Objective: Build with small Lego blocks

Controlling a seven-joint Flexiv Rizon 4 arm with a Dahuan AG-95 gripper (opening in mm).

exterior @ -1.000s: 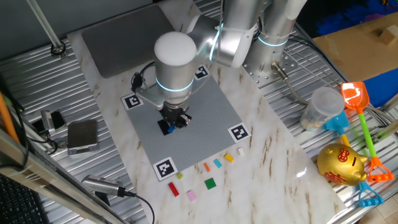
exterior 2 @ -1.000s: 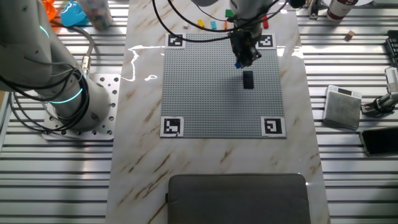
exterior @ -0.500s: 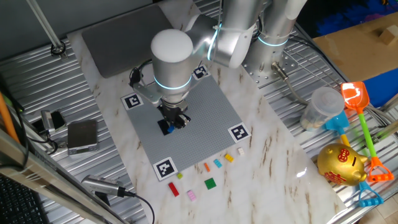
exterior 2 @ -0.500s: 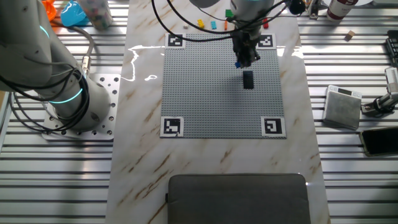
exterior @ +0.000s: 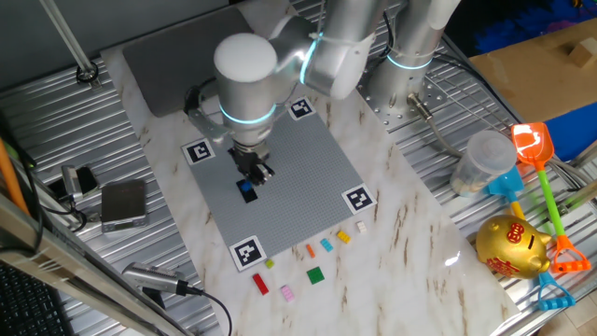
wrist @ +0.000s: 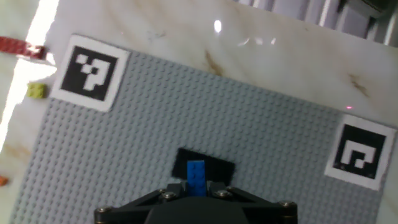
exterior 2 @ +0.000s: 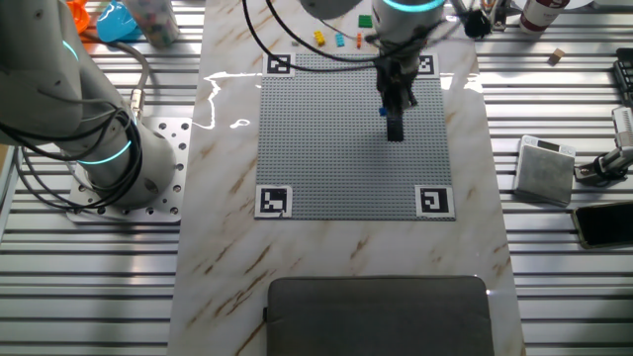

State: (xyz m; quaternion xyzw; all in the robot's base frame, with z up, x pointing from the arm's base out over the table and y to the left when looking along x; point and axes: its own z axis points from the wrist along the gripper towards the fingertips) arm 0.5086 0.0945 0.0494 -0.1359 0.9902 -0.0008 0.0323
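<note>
My gripper (wrist: 196, 188) is shut on a small blue brick (wrist: 196, 176), which sticks out between the jaws. Directly beyond it, a black brick (wrist: 214, 167) sits on the grey baseplate (wrist: 261, 143). In one fixed view the gripper (exterior: 253, 177) hangs over the baseplate's left part, with the blue brick (exterior: 247, 192) at its tip. In the other fixed view the blue brick (exterior 2: 384, 112) hovers just beside the black brick (exterior 2: 395, 130). Other loose small Lego blocks lie on the marble off the plate: red (exterior: 260, 286), pink (exterior: 287, 293), green (exterior: 316, 274), orange (exterior: 310, 250), light blue (exterior: 326, 245), yellow (exterior: 343, 236).
Black-and-white markers (exterior: 247, 253) sit at the baseplate's corners. A grey pad (exterior: 182, 56) lies behind the plate, and a small grey box (exterior: 123, 203) sits on the ribbed metal to the left. A gold piggy bank (exterior: 511, 247), toy shovels (exterior: 534, 147) and a plastic jar (exterior: 485, 161) stand right.
The arm has moved the blue brick only a little, and it is still right at the black brick. The gripper stays shut on it.
</note>
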